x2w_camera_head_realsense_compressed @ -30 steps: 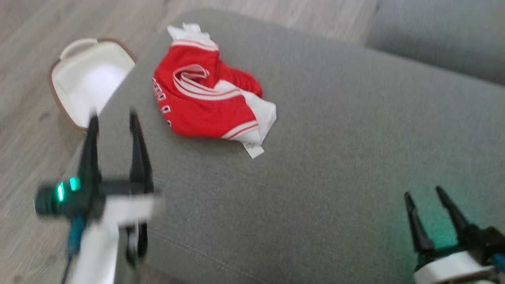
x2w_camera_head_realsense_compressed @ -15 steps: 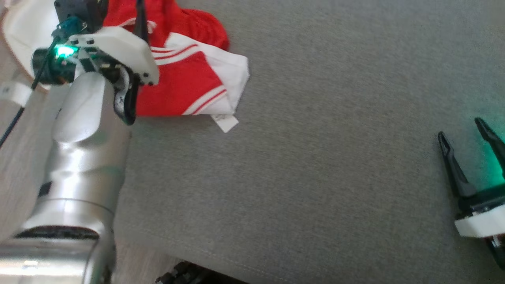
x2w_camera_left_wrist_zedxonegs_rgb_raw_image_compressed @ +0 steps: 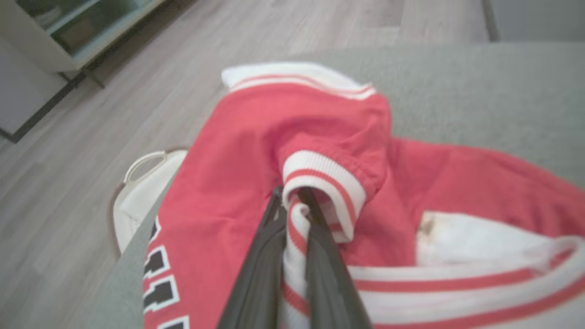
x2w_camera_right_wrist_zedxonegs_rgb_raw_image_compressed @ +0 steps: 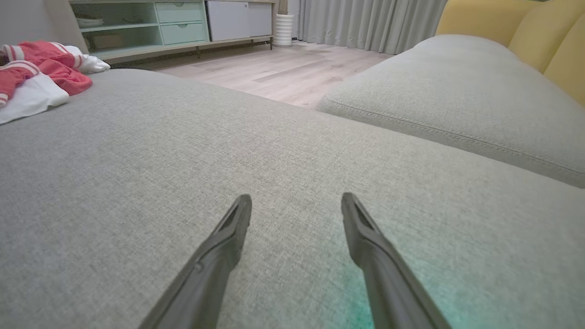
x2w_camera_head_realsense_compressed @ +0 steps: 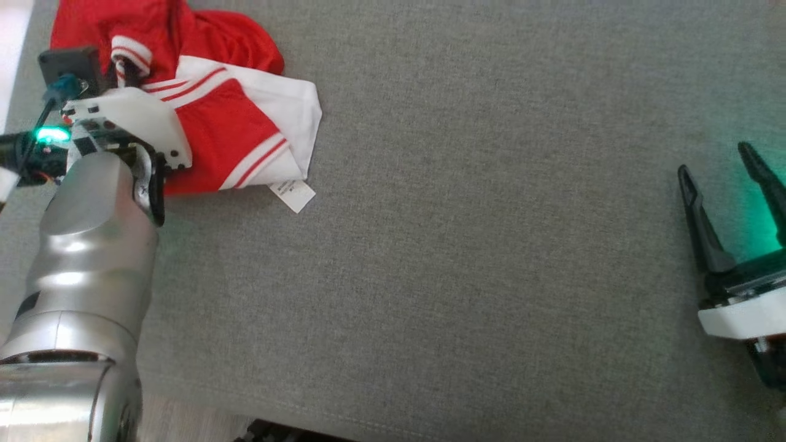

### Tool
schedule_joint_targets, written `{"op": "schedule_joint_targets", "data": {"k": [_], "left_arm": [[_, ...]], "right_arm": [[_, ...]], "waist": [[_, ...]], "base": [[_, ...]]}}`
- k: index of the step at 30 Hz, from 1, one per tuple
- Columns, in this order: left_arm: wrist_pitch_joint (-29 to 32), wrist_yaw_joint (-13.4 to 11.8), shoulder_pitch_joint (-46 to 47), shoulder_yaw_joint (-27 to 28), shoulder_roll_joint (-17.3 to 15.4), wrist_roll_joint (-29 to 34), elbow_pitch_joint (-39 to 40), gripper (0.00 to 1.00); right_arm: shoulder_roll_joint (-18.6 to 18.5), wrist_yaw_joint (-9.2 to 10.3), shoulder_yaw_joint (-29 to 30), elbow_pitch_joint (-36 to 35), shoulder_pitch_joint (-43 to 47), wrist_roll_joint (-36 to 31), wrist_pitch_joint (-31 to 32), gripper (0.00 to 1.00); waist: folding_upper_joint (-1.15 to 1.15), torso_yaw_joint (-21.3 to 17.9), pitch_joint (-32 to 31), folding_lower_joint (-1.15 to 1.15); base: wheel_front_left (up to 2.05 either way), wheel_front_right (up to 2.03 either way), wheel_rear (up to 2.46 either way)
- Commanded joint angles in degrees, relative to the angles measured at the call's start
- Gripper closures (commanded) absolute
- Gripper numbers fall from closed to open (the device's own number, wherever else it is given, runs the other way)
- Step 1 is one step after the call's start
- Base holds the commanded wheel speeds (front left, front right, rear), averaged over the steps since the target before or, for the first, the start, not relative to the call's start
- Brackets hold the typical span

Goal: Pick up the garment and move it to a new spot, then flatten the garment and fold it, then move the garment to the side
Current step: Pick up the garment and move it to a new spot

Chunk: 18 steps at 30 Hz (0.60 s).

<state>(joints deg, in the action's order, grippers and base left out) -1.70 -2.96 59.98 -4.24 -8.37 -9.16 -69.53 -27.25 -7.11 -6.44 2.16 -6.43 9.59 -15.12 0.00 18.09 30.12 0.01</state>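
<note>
our left gripper (x2w_camera_left_wrist_zedxonegs_rgb_raw_image_compressed: 292, 195) is clamped on a striped cuff of the red and white garment (x2w_camera_head_realsense_compressed: 236, 129), which lies crumpled at the far left of the grey cushion (x2w_camera_head_realsense_compressed: 466, 258). our right gripper (x2w_camera_head_realsense_compressed: 717, 161) hangs open, its 2 fingers (x2w_camera_head_realsense_compressed: 700, 221) well apart from the garment.

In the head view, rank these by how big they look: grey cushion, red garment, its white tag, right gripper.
1. grey cushion
2. red garment
3. right gripper, cut by the frame edge, so less sure
4. white tag
</note>
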Motion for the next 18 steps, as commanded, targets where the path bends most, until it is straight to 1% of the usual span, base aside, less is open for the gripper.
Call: {"op": "schedule_joint_targets", "data": {"k": [1, 2, 3, 4, 6, 11, 14, 15, 18], "left_arm": [[-3.7, 1.9, 1.4, 0.3, -3.8, 0.0, 1.6, 1.00], [-4.8, 3.8, 1.6, 0.2, -3.7, -0.4, 1.6, 1.00], [-5.5, 5.1, 2.0, 0.4, -3.8, -1.0, 1.5, 1.00], [-6.4, 5.6, 2.4, -0.1, -4.2, -0.6, 1.5, 1.00], [-8.2, 6.4, 3.3, -1.3, -5.3, 0.4, 1.9, 1.00], [-10.6, 8.1, 5.4, -4.3, -5.9, 2.3, 4.2, 1.00], [-10.9, 8.9, 6.6, -6.3, -5.7, 3.3, 6.2, 1.00], [-10.9, 8.9, 6.6, -6.3, -5.7, 3.3, 6.2, 1.00], [-10.8, 9.6, 7.6, -8.2, -4.8, 3.7, 8.6, 1.00]], "right_arm": [[0.6, -0.37, -1.3, 1.2, 2.1, 0.0, 0.2, 0.00], [1.3, -0.37, -1.5, 1.5, 1.9, -0.1, 0.1, 0.00], [2.0, -0.37, -1.7, 1.8, 1.8, 0.0, 0.1, 0.00], [2.9, -0.37, -1.8, 2.1, 1.6, 0.0, 0.1, 0.00], [4.7, -0.37, -2.4, 2.6, 1.3, 0.1, 0.1, 0.00], [9.5, -0.37, -3.5, 4.0, 1.7, 0.6, 0.1, 0.00], [12.2, -0.37, -3.6, 4.3, 3.1, 0.7, 0.1, 0.00], [12.2, -0.37, -3.6, 4.3, 3.1, 0.7, 0.1, 0.00], [14.7, -0.37, -3.1, 4.6, 5.3, 0.7, 0.1, 0.00]], "waist": [[0.00, -0.4, -2.2, -0.01], [0.00, -0.6, -3.4, -0.01], [0.00, -0.8, -4.5, -0.01], [0.00, -1.1, -5.7, -0.01], [0.00, -2.0, -8.5, -0.01], [0.00, -5.2, -16.6, -0.01], [0.00, -7.8, -21.6, -0.01], [0.00, -7.8, -21.6, -0.01], [0.00, -10.7, -26.3, -0.01]], "base": [[0.00, 0.00, 0.00], [0.00, 0.00, 0.00], [0.00, 0.00, 0.00], [0.00, 0.00, 0.00], [0.00, 0.00, 0.00], [0.00, 0.00, 0.00], [0.00, 0.00, 0.00], [0.00, 0.00, 0.00], [0.00, 0.00, 0.00]]}}
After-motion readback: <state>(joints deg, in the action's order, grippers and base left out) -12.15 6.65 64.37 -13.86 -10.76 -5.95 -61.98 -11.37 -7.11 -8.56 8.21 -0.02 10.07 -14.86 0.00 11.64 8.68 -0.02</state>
